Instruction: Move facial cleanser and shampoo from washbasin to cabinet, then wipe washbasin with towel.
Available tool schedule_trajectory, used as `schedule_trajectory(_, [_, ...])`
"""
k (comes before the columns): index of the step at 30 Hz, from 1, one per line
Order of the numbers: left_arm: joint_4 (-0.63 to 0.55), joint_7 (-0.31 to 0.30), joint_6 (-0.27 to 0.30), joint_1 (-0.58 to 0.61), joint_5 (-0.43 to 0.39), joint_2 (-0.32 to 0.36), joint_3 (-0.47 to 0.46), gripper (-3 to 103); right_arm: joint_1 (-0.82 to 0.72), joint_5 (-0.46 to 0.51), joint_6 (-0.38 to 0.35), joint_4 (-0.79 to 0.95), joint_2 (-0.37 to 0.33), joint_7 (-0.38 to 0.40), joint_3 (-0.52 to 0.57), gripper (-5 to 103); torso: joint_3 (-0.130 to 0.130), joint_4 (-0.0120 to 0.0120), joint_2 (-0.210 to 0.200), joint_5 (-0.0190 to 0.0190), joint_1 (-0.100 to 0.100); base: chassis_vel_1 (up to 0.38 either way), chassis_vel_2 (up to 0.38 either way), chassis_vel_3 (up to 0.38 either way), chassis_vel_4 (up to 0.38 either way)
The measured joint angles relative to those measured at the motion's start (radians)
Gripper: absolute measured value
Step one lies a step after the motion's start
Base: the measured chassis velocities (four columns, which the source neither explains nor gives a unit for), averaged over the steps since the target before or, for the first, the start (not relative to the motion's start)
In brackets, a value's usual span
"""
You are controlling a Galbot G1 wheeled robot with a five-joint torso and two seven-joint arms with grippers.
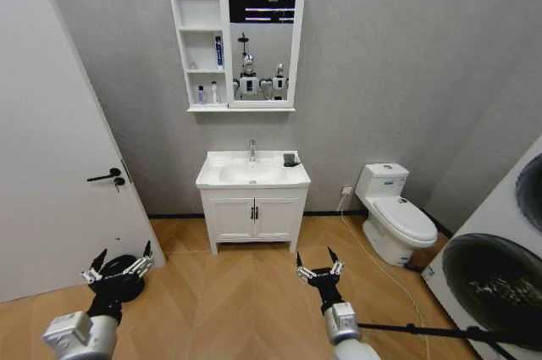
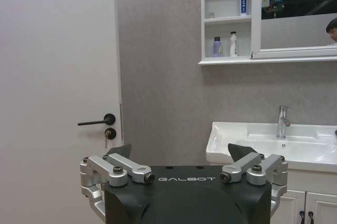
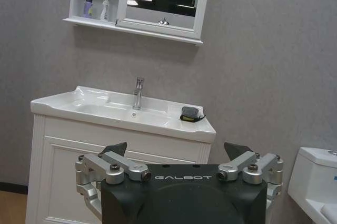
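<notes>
Head view: left claw (image 1: 118, 266) and right claw (image 1: 316, 263) spread wide, empty, well short of washbasin (image 1: 253, 172).

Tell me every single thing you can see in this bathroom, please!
washbasin: one, white, on the vanity against the grey wall.
tap: one, chrome, at the back of the washbasin.
towel: one, dark, on the washbasin's back right corner.
vanity: one, white, two doors with dark handles, under the washbasin.
cabinet: one, white, three open shelves, on the wall left of the mirror.
mirror: one, white frame, above the washbasin.
bottles: two, one purple and one white, on the lowest shelf.
tube: one, blue and white, upright on the middle shelf.
toilet: one, white, right of the vanity.
door: one, white with a black handle, far left.
left gripper: one, silver and black, open, high over the floor.
right gripper: one, same colours, open, high over the floor.
</notes>
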Motion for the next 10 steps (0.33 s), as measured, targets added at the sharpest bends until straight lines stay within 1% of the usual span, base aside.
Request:
schedule_trajectory(7, [0.000, 0.000, 0.000, 0.000, 0.000, 0.000, 0.000, 100, 0.025, 0.050, 0.002, 0.017, -0.013, -0.031, 0.013, 100, 0.000, 0.0001, 0.000, 0.0000, 0.000, 0.000, 0.000, 0.000, 0.000])
schedule_trajectory(10, [0.000, 0.000, 0.000, 0.000, 0.000, 0.000, 0.000, 100, 0.032, 0.056, -0.010, 0.024, -0.016, -0.024, 0.015, 100, 0.000, 0.0001, 0.000, 0.0000, 0.000, 0.000, 0.000, 0.000, 0.000])
